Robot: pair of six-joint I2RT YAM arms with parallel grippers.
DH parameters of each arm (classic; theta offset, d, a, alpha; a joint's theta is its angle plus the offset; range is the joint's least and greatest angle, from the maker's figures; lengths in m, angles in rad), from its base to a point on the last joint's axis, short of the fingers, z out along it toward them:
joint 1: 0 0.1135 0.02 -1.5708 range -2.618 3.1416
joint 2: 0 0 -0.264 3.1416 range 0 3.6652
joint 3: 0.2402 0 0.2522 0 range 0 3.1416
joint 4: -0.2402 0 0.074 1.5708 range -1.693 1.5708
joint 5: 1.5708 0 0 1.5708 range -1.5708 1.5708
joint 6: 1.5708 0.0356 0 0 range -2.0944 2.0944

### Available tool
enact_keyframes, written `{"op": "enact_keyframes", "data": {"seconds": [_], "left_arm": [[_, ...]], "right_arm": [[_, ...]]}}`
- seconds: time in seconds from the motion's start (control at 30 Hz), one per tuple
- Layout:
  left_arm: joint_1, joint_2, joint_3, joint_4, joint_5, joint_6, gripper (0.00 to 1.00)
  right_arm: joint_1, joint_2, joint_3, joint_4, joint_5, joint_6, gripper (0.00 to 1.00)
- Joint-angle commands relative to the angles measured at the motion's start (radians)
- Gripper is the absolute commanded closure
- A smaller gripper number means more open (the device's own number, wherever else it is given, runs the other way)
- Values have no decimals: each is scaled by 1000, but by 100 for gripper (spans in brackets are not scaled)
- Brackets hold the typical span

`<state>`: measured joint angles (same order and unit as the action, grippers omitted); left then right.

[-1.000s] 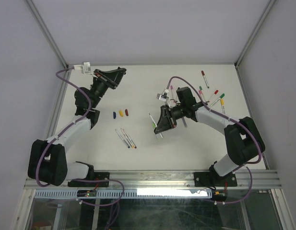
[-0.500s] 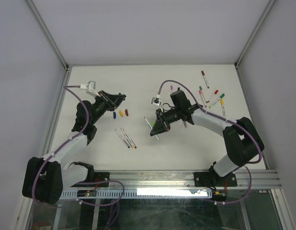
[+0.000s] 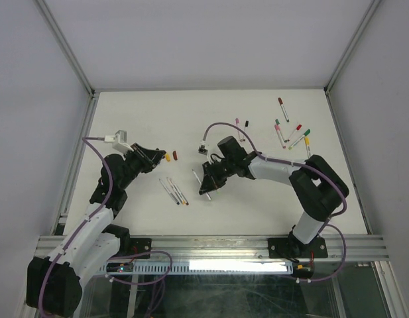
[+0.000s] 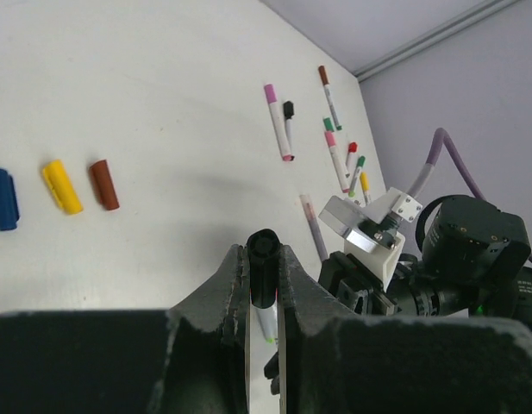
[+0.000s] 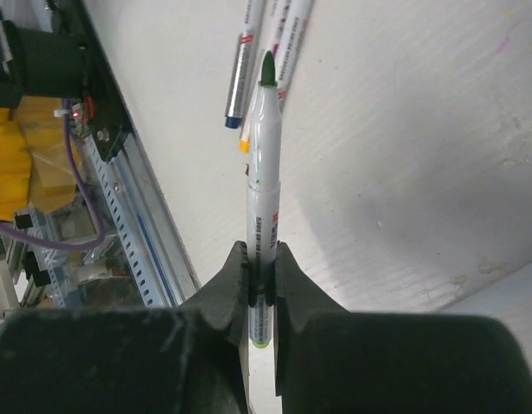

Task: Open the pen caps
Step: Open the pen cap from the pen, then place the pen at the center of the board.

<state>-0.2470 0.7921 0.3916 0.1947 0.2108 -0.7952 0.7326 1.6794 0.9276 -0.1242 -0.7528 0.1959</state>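
White table fills the overhead view. At left, left gripper, clamped on a dark cap, has swung down beside three loose caps. At centre, right gripper pinches the uncapped pen. Another cap looks off.

Blue cap: screened overhead by left gripper.
Held cap: lower end buried between its fingers.
Held pen: rear end sticking out past right gripper's fingers.

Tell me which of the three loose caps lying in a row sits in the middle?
The yellow cap. It lies between the blue cap on one side and the dark red cap on the other.
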Motion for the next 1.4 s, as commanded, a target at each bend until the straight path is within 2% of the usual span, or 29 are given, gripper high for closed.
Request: {"op": "enact_keyframes", "data": {"seconds": [0.0,0.2,0.33,0.57,0.83,0.93,1.03,1.07,1.37], "left_arm": [[4,-19,-11,-56,-45,18,100],[5,0,-5,-69,-38,21,100],[4,14,-8,-69,-33,13,100],[4,12,-2,-86,-22,11,100],[5,-6,8,-102,-29,19,100],[4,-2,11,-102,-24,20,100],[4,-2,7,-101,-19,21,100],[4,-4,7,-103,-18,21,100],[5,-8,6,-99,6,18,100]], "right_arm": [[17,40,63,40,102,83,100],[17,76,90,23,180,132,100],[51,106,106,27,176,165,99],[97,240,267,-136,278,188,92],[102,243,265,-150,399,192,84],[103,249,271,-164,439,185,75],[103,256,277,-176,463,177,72],[103,258,279,-181,470,177,68],[100,256,300,-209,474,153,66]]}}
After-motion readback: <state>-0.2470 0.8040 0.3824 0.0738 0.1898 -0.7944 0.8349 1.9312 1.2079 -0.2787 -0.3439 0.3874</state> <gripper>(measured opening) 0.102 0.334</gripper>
